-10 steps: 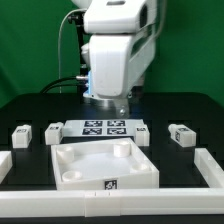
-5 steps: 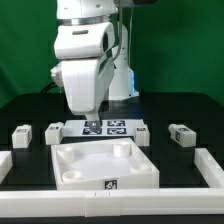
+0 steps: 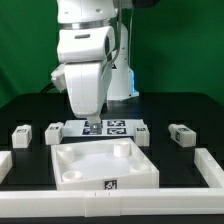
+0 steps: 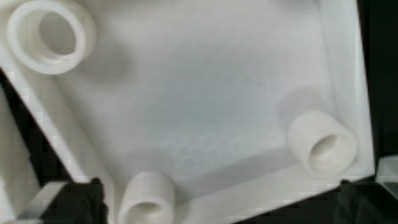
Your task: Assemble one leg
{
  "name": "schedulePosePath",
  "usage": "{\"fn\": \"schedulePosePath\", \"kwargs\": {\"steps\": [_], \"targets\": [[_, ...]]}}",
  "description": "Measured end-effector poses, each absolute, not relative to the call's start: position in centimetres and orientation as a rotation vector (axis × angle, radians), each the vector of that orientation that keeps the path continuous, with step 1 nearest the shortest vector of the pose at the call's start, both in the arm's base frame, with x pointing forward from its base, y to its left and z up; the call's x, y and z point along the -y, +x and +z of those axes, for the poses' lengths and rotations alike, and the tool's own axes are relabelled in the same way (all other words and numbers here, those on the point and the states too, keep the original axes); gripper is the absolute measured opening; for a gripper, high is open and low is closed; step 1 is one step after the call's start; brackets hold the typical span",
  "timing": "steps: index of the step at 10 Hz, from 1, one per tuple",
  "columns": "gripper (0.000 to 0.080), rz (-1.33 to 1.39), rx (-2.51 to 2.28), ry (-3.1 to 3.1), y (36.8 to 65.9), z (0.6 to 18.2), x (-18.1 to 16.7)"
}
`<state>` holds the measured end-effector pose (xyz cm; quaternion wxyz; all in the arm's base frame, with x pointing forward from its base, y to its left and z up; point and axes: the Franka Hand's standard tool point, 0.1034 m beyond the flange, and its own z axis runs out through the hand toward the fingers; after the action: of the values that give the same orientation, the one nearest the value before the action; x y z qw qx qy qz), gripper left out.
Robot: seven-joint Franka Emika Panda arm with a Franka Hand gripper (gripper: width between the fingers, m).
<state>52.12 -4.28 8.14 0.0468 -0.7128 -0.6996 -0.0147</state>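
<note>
Several legs lie on the black table in the exterior view: two at the left [image 3: 20, 134] [image 3: 53, 131] and two at the right [image 3: 144, 132] [image 3: 181, 134], each a small white block with a tag. My gripper [image 3: 90, 119] hangs above the inside of the big white panel [image 3: 100, 163], apart from all legs. It holds nothing and its jaws stand wide apart. The wrist view is filled by the panel [image 4: 196, 100] with its round sockets [image 4: 54, 35] [image 4: 329, 145]. The end of one leg shows at the right edge there.
The marker board [image 3: 108, 127] lies just behind the panel and the gripper. Low white rails run along the table's front [image 3: 110, 205], left [image 3: 3, 163] and right [image 3: 212, 168].
The arm swung from over the middle toward the exterior view's left, then dropped a little closer to the panel. Legs and panel have not moved.
</note>
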Motion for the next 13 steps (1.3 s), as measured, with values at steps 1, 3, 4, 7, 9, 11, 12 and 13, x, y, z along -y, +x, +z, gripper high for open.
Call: {"fn": "schedulePosePath", "kwargs": {"steps": [1, 3, 4, 7, 9, 11, 12, 13], "targets": [[0.0650, -0.055, 2.171, -2.160, 50.2, 6.9, 4.6], [0.0650, -0.037, 2.294, -2.073, 48.3, 4.5, 4.4], [0.0650, -0.018, 2.307, -2.053, 48.0, 3.9, 4.5], [0.0650, -0.016, 2.298, -2.061, 48.1, 3.9, 4.6], [0.0650, 0.006, 2.280, -2.041, 47.0, 2.5, 4.9], [0.0650, 0.028, 2.248, -2.034, 45.9, 0.9, 5.2], [0.0650, 0.030, 2.242, -2.035, 45.8, 0.7, 5.3], [0.0650, 0.030, 2.240, -2.037, 45.8, 0.7, 5.3]]}}
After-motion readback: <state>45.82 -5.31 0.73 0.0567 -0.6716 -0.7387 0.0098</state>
